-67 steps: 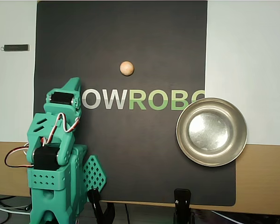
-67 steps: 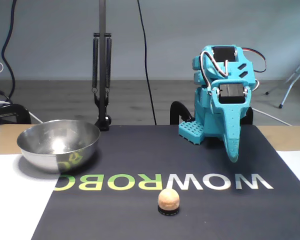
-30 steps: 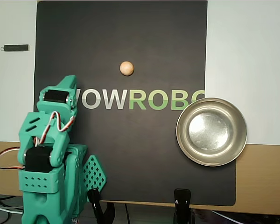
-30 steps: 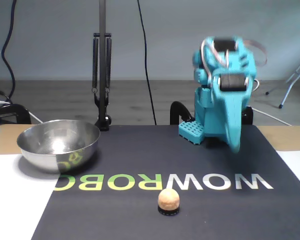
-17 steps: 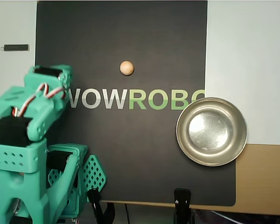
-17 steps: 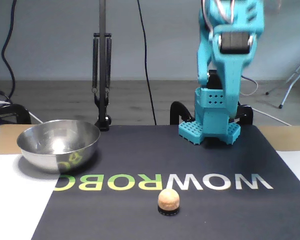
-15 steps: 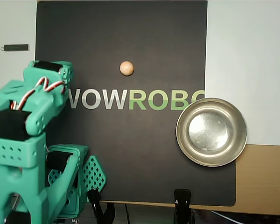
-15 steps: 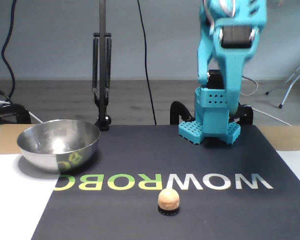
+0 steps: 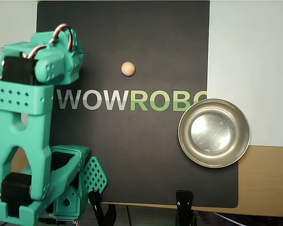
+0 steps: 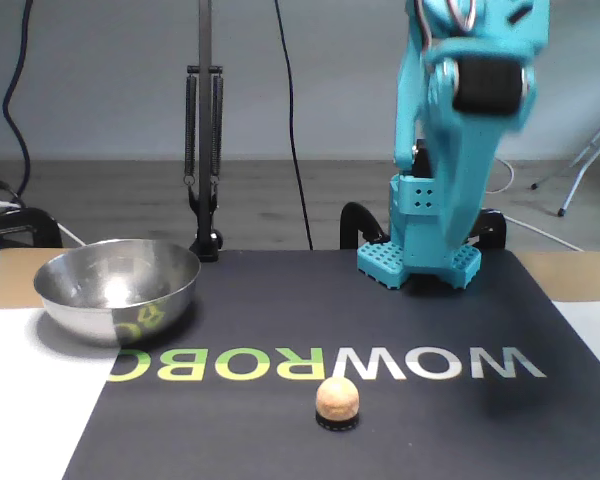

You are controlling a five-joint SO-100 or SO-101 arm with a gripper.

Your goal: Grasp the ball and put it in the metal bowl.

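Item one: the ball [image 9: 128, 68], a small, smooth, tan sphere that looks wooden, sitting alone on the dark mat [image 9: 132, 155] just above the printed "WOWROBO" lettering [image 9: 132, 100] in the overhead view; in the fixed view [image 10: 337, 398] it rests just in front of that lettering, on what looks like a small dark ring at its foot. I judge it light, rigid and not fragile, but its polished round surface is likely slippery and it will roll or squirt away if I nudge it off centre. Best hold: across its widest line, one finger on each side at mid-height, closing squarely so the pads meet the ball opposite one another. Item two: the metal bowl [image 9: 213, 133], shiny, shallow and wide-rimmed, empty, straddling the mat's edge at the right of the overhead view and well apart from the ball; its broad mouth leaves plenty of margin for a drop, though a hard ball may bounce or ring on the steel, so I would release low. Item three: my arm [image 9: 23, 127], turquoise, folded at the left of the overhead view, well apart from both things on the counter [image 9: 264, 179]. My tool is not clearly shown in either view, so I cannot tell whether its fingers are spread or pressed together; it holds nothing that I can see.
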